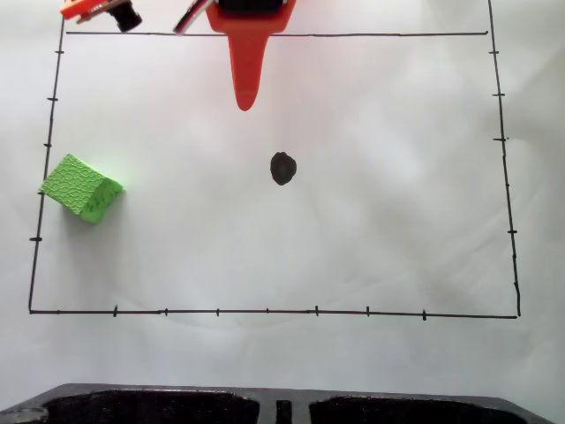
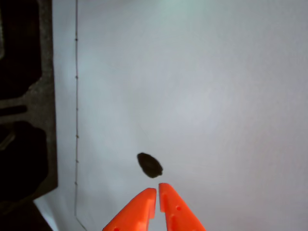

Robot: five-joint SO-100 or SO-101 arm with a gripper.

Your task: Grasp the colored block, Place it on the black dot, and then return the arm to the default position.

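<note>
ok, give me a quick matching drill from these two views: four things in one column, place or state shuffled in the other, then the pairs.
Things
1. green block
2. black dot
3. hand
4. drawn border

Place or state
A. shut, holding nothing, tips just short of the dot in the wrist view
B. thin black line with tick marks
C. bare, near the middle of the paper in the fixed view
D. resting by the left border line in the fixed view

Pairs: 1-D, 2-C, 3-A, 4-B
</note>
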